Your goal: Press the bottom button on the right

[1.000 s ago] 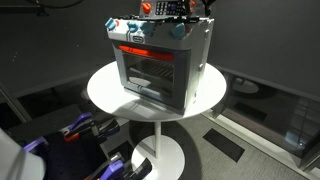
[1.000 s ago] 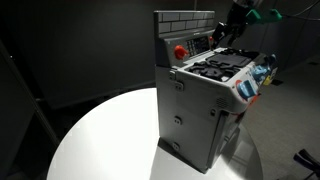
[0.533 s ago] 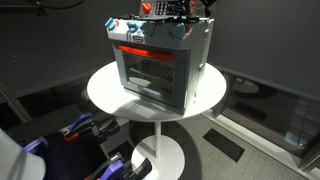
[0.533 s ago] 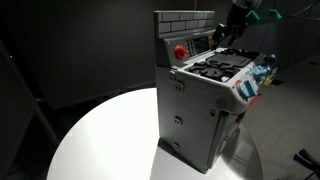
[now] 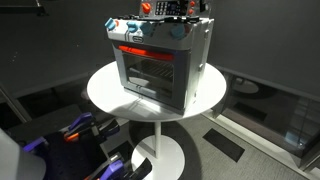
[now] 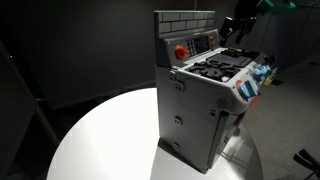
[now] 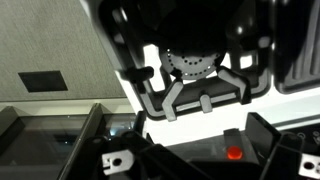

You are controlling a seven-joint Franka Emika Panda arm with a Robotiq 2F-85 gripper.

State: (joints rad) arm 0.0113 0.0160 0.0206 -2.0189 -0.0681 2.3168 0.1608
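The hand (image 6: 238, 30) hangs at the upper right of the frame, just above the back of the toy stove (image 6: 200, 110). From where I stand I cannot tell how far its fingers are parted, and I see nothing held in it. Just to its left is the button panel (image 6: 201, 42) on the stove's upright back wall, with a big red knob (image 6: 180, 51) at the panel's left end. The bottom button on the right should sit on that panel, and looks to be the small red one at its right end. I'd guess it is a stiff plastic key with short travel, wanting a fingertip push, not a grip. The stove looks light and might slide on the round white worktop (image 6: 100, 130), whose edge is near. The burner grates (image 6: 222, 68) crowd the approach from below; there is open room above and to the right
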